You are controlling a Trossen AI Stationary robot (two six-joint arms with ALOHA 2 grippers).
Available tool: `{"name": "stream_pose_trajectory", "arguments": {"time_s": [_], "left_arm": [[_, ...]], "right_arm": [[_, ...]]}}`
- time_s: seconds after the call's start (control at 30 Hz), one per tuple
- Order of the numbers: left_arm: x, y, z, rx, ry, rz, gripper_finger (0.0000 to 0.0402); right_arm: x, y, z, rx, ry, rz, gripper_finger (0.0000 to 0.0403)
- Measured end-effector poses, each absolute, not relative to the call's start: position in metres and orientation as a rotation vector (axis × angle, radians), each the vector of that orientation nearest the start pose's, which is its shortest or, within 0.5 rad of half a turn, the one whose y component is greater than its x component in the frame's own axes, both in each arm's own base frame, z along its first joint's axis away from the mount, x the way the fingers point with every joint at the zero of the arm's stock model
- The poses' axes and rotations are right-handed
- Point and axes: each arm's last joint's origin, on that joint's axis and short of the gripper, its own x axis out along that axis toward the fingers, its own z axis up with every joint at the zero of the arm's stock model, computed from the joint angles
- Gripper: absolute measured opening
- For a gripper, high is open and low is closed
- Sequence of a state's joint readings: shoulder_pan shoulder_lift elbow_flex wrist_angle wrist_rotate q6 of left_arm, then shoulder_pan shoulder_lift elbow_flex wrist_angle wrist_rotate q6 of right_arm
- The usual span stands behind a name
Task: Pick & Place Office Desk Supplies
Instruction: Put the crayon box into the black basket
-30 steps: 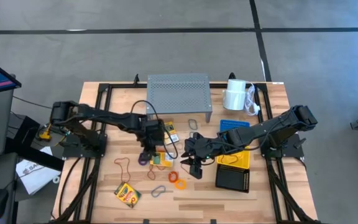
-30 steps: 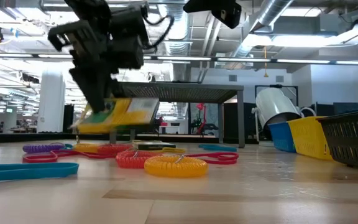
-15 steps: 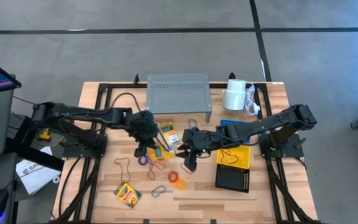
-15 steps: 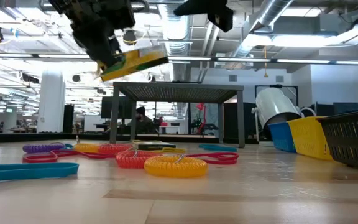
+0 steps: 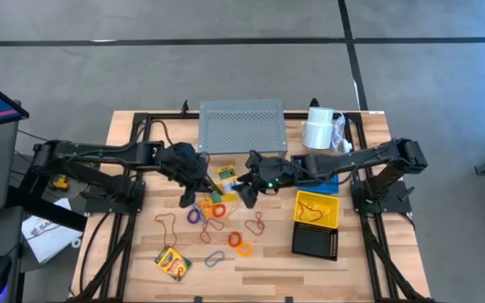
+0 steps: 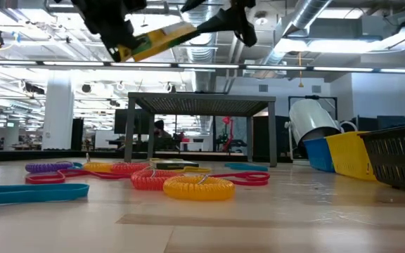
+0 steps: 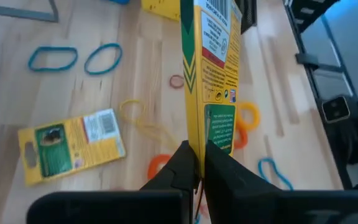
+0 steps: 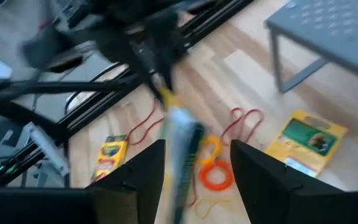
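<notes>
A yellow-green crayon box (image 6: 157,39) hangs high over the table, with my left gripper (image 6: 115,36) shut on it. My right gripper (image 8: 197,147) is open; its two fingers stand on either side of the box's free end (image 8: 180,146). In the high view the two grippers meet over the table's middle, the left gripper (image 5: 194,187) facing the right gripper (image 5: 245,195). Two more crayon boxes (image 5: 173,263) (image 5: 228,175) lie flat on the wood. Coloured loops (image 5: 241,246) are scattered between them. My left gripper pinches the crayon box's near end (image 7: 199,144) between its two fingers, which lie along the box. The box is lifted clear and juts out beyond the fingers, tilted, with its free end (image 6: 187,29) higher. Whether my right gripper touches the box I cannot tell.
A grey perforated shelf (image 5: 242,126) and a white hollow cylinder with a cord stand at the far edge. A yellow basket (image 5: 317,208) and a black basket (image 5: 314,241) sit at the right. A blue basket (image 5: 333,178) lies partly under my right arm.
My left gripper has risen from just above the table with the crayon box. The box has tipped from near level to slanting, free end up. My right gripper has swung toward the far edge and the box.
</notes>
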State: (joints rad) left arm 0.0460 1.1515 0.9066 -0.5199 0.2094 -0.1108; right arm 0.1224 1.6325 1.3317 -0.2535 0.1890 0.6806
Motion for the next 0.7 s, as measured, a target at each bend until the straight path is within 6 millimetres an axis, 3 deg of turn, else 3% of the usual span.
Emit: {"name": "stream_pose_trajectory", "arguments": {"time_s": [0.2, 0.7], "left_arm": [[0.233, 0.005, 0.282, -0.198, 0.723, -0.116, 0.0006], [0.241, 0.005, 0.291, -0.183, 0.603, -0.119, 0.0006]], "right_arm": [[0.369, 0.031, 0.301, 0.585, 0.492, -0.261, 0.0167], [0.373, 0.034, 0.307, 0.599, 0.438, -0.207, 0.0153]]}}
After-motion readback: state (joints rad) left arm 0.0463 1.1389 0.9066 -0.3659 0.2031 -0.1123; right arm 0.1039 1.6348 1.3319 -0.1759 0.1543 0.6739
